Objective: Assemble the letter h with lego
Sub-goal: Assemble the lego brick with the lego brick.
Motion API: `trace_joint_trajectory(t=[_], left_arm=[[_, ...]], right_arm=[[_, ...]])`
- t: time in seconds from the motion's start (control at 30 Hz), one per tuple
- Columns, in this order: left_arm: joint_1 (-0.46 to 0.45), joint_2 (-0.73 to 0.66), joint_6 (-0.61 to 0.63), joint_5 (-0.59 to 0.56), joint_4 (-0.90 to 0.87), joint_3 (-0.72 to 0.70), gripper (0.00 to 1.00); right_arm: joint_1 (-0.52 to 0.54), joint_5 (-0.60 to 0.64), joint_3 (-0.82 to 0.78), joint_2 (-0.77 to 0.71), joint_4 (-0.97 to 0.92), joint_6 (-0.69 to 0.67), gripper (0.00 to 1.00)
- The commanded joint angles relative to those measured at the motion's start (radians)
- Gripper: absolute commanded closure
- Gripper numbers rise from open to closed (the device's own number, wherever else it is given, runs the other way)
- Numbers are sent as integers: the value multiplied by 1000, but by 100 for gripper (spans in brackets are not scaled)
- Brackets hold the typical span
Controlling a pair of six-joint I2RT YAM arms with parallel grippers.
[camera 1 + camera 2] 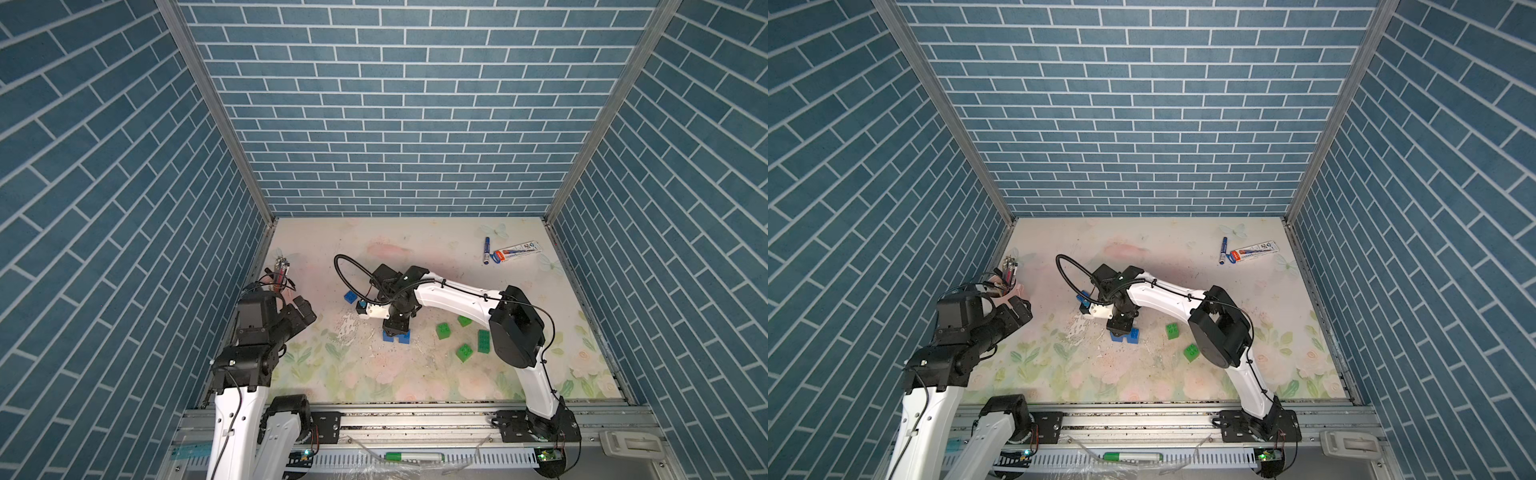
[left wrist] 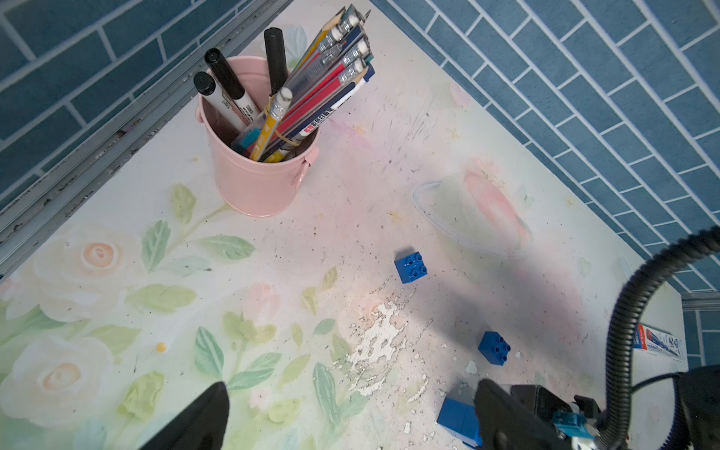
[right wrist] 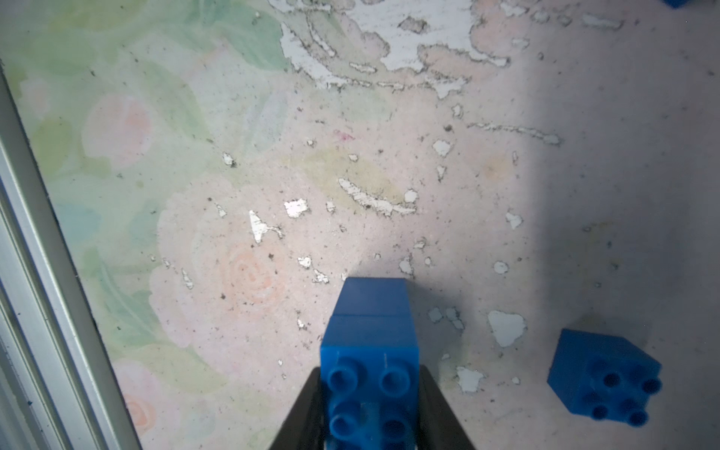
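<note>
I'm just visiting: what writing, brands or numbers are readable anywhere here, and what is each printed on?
Nothing can be quoted with confidence.
White-barrelled pen in the pink bucket: Chinese characters, too blurred to quote.
Black-capped marker: print too small.
Carton beside the blue marker pen: lettering unreadable.
Blue brick stack: no lettering visible.

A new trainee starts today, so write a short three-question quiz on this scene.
1. True or false: the left gripper is shut on a brick.
2. What does the right gripper clamp? A) a green brick; B) the stacked blue bricks; C) a marker pen.
3. Fill in: the pencils stand in a ____ bucket.
Key: 1 false, it is open and empty. 2 B. 3 pink.
</note>
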Motion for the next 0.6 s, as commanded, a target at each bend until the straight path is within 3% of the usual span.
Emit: trace_joint_trajectory(t=[0.0, 0.2, 0.57], left_arm=[[9, 0, 3, -6, 3, -9, 1], [12, 0, 2, -9, 1, -10, 1], [17, 4, 1, -9, 0, -8, 1]], right_arm=[[0, 35, -26, 23, -11, -41, 100], [10, 67, -50, 17, 9, -43, 100], [16, 82, -35, 21, 6, -28, 89]])
